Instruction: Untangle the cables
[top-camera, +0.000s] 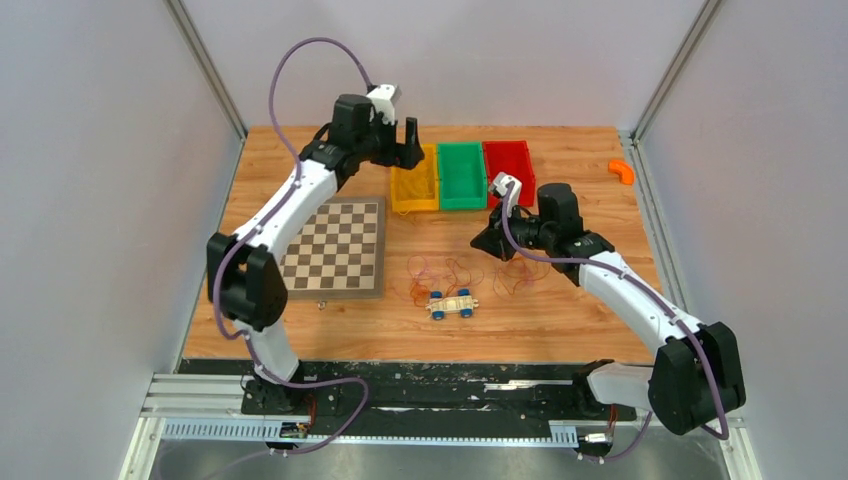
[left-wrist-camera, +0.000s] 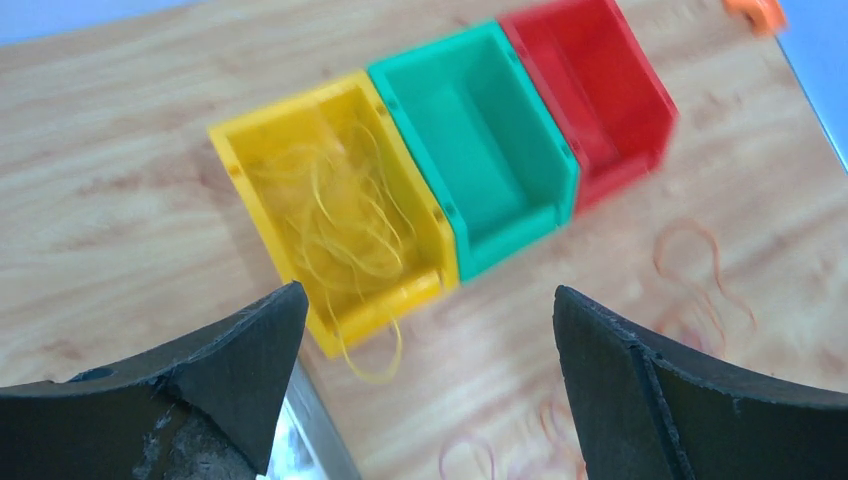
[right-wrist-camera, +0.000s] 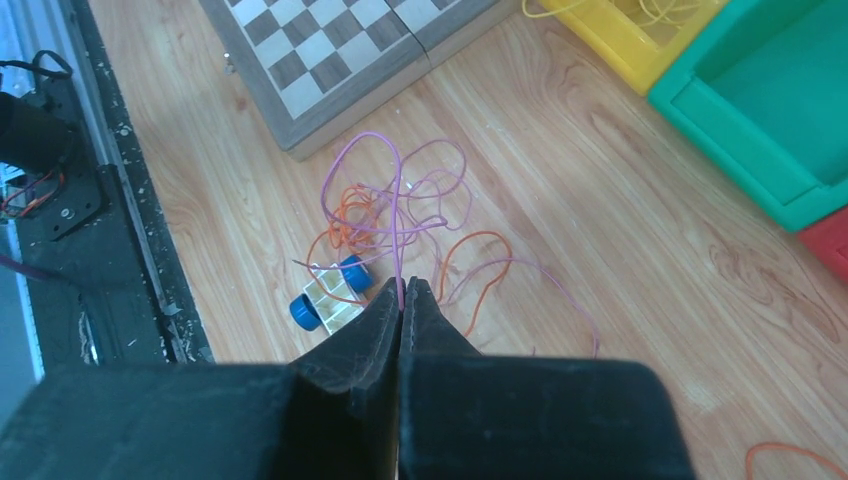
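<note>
Thin yellow cables (left-wrist-camera: 345, 215) lie curled inside the yellow bin (left-wrist-camera: 390, 300), one loop (left-wrist-camera: 375, 365) hanging over its front wall. My left gripper (left-wrist-camera: 430, 310) hovers above that bin, open, nothing between its fingers. On the table a tangle of thin pink and orange cables (right-wrist-camera: 400, 200) lies beside a small toy car (right-wrist-camera: 325, 295). My right gripper (right-wrist-camera: 402, 290) is shut on a pink cable that rises from the tangle. In the top view the left gripper (top-camera: 410, 145) is at the yellow bin and the right gripper (top-camera: 487, 245) is over the cables (top-camera: 440, 272).
A green bin (top-camera: 461, 178) and a red bin (top-camera: 508, 160) stand right of the yellow one. A chessboard (top-camera: 335, 248) lies at left. More orange loops (top-camera: 520, 275) lie under the right arm. An orange piece (top-camera: 621, 171) sits at the back right.
</note>
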